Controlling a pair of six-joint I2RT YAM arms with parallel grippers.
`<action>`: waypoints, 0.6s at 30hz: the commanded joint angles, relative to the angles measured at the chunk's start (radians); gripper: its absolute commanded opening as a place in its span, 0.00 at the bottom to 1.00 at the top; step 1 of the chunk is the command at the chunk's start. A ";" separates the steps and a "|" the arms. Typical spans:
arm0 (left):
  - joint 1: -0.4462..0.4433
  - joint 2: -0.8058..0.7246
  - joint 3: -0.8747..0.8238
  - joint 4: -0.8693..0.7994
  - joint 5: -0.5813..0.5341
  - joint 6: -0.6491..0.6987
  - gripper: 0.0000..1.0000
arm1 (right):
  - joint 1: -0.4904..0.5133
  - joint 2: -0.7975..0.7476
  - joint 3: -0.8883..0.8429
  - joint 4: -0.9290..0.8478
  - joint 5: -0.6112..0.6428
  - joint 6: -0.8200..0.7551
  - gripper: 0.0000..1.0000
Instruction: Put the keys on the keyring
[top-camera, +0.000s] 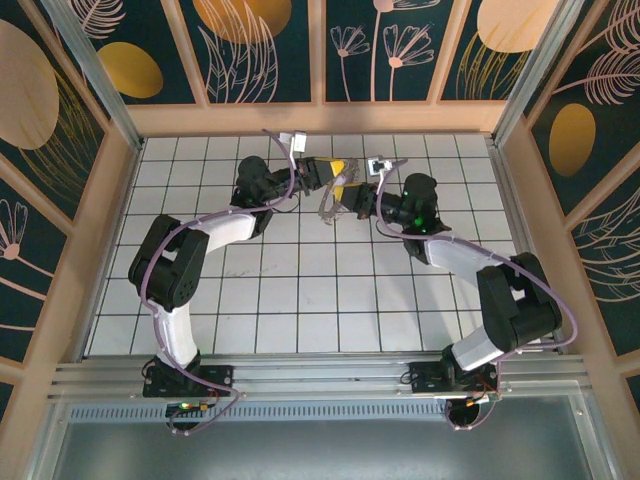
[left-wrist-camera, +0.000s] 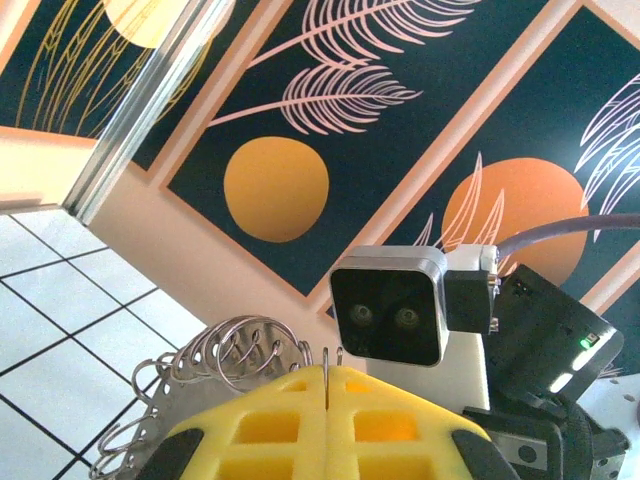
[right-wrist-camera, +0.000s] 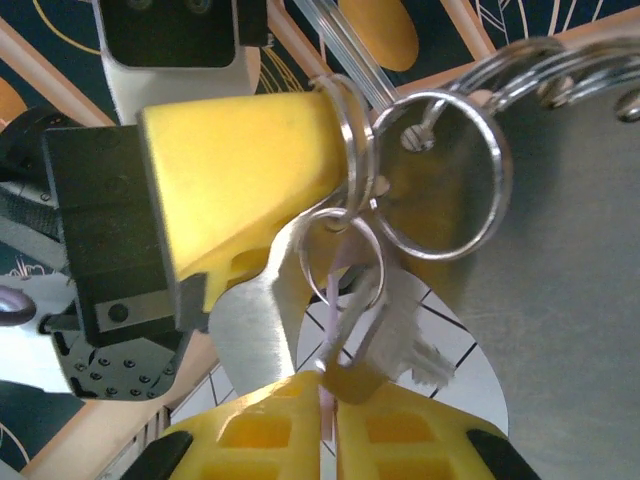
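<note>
Right gripper (right-wrist-camera: 330, 405): opening, no longer clamped on the key (right-wrist-camera: 334, 300). The lilac-pink strip enters the seam between the yellow fingertips and extends straight out beyond them.

Left gripper (left-wrist-camera: 327, 375): clenched on the keyring (right-wrist-camera: 362, 135), with thin wire visible in its seam.

The keyring sits directly beyond the right gripper's tips, just past the key's far end. Contact between key and keyring cannot be determined.

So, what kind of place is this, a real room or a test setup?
Probably a purpose-built robot test cell: left arm and right arm bolted to an aluminium rail, a white tiled tabletop, and printed wall panels enclosing it.
</note>
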 joint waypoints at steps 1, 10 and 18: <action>-0.008 -0.044 -0.006 0.099 -0.022 -0.029 0.00 | -0.010 -0.093 -0.041 0.019 0.017 0.003 0.17; -0.008 -0.041 0.001 0.107 -0.030 -0.036 0.00 | -0.047 -0.325 -0.160 -0.056 0.081 -0.019 0.32; -0.011 -0.047 0.001 0.105 -0.029 -0.035 0.00 | -0.083 -0.304 -0.076 -0.023 0.157 0.033 0.33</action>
